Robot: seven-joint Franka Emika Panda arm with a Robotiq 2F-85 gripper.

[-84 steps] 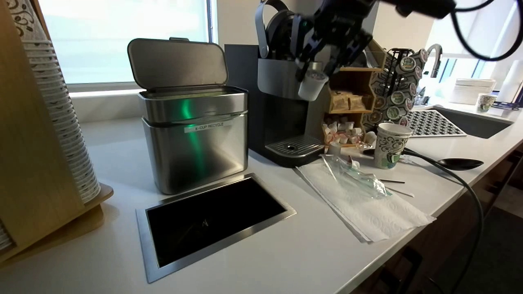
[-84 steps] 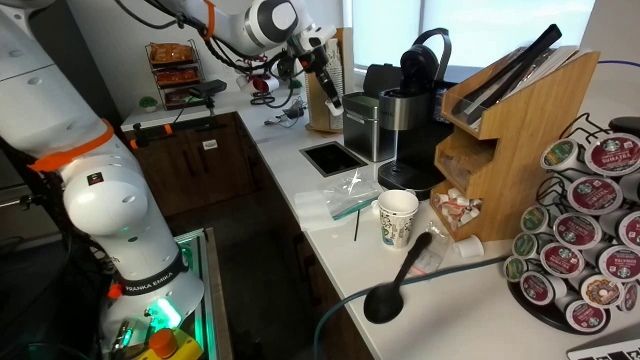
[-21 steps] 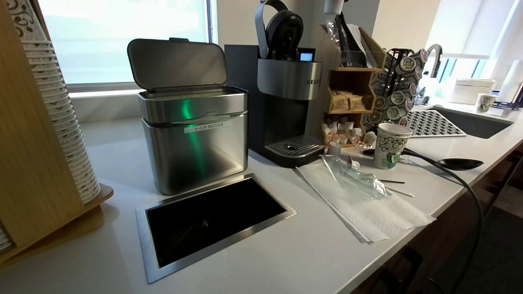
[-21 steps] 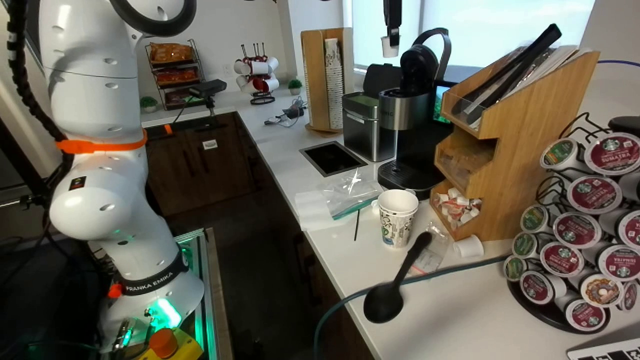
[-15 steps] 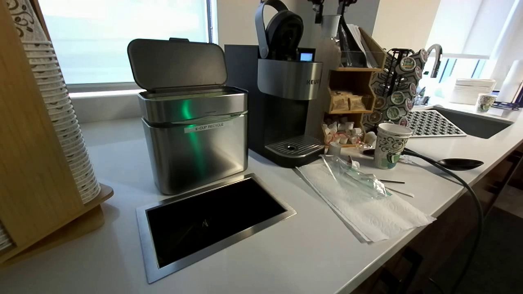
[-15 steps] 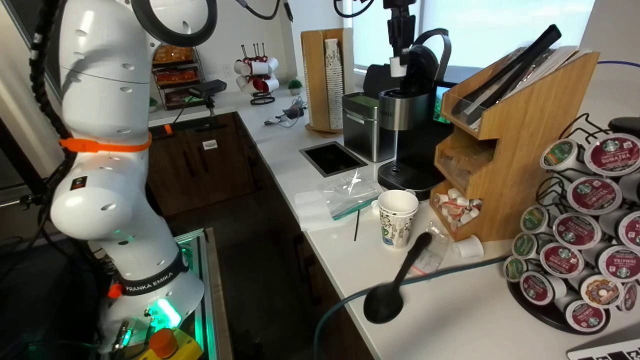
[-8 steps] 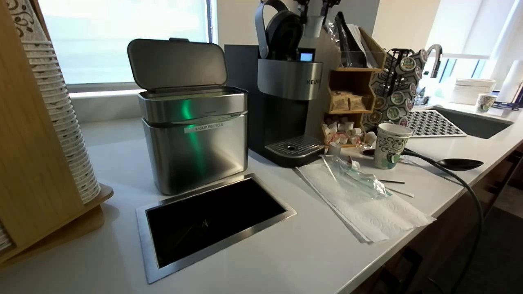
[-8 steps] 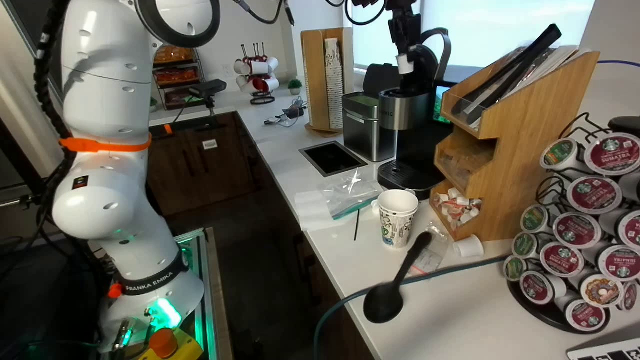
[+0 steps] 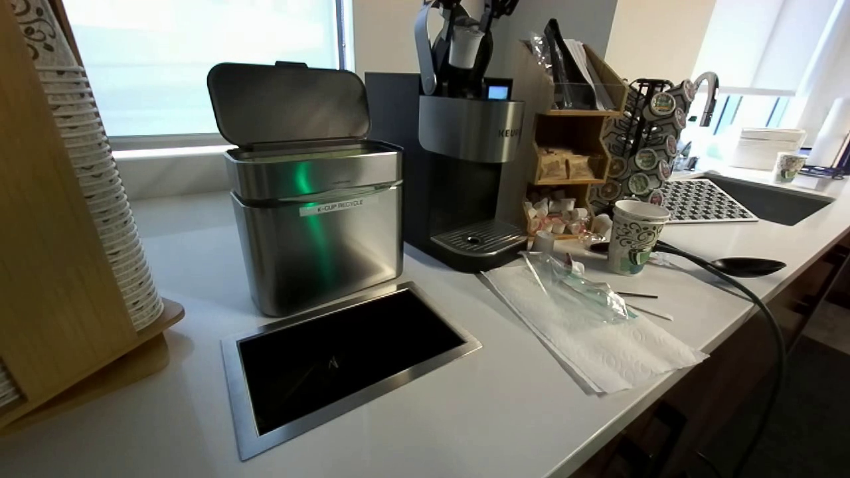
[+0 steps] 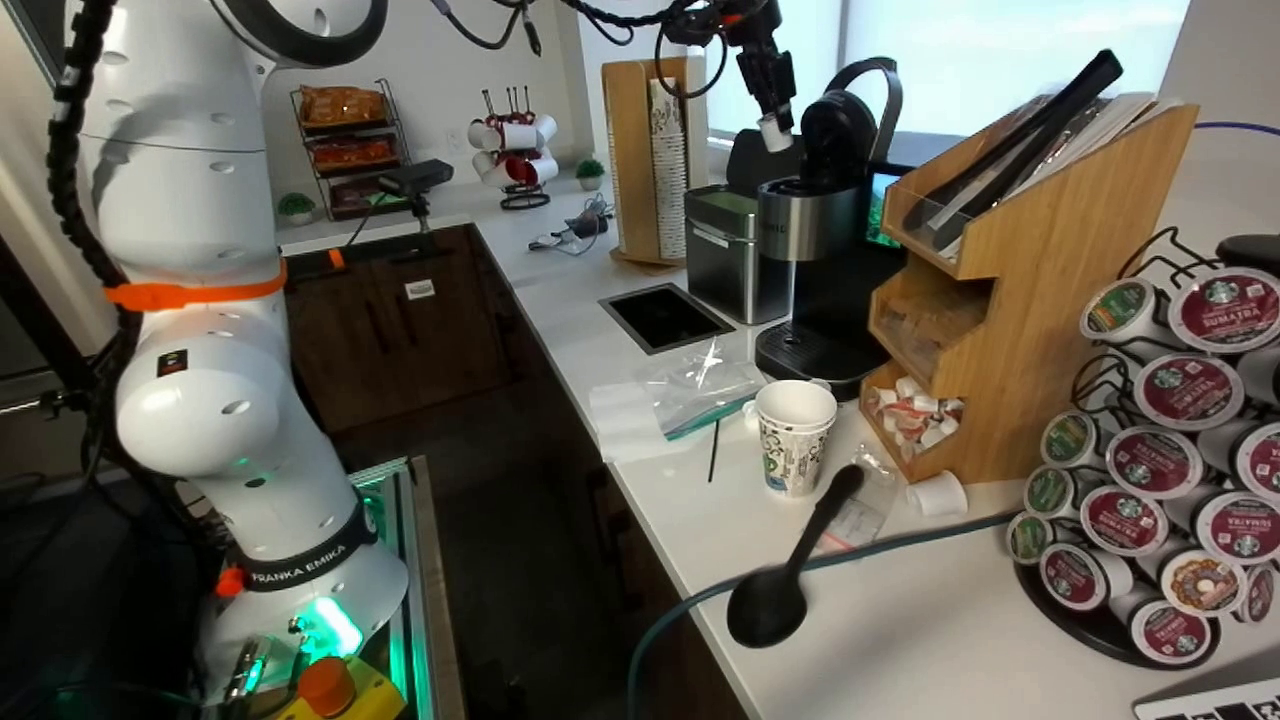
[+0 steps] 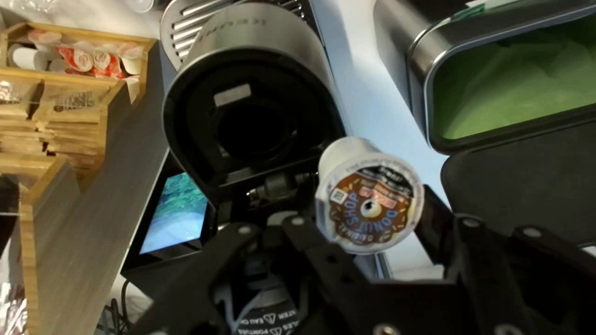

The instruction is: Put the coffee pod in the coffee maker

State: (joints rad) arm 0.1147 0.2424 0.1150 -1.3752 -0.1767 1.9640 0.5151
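the gripper point(image 11: 368, 214) pinches the coffee pod point(image 11: 372, 204), which in the wrist view hangs at four o'clock from the round opening point(image 11: 253, 132) of the coffee maker point(image 11: 265, 35), whose black head point(image 10: 837, 125) stands raised.

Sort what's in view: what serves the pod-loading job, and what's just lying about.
For the job: pod, held in the pincer; coffee maker, open.

Just lying about: spoon; paper towel; clear bag, partly on the towel; black stick.
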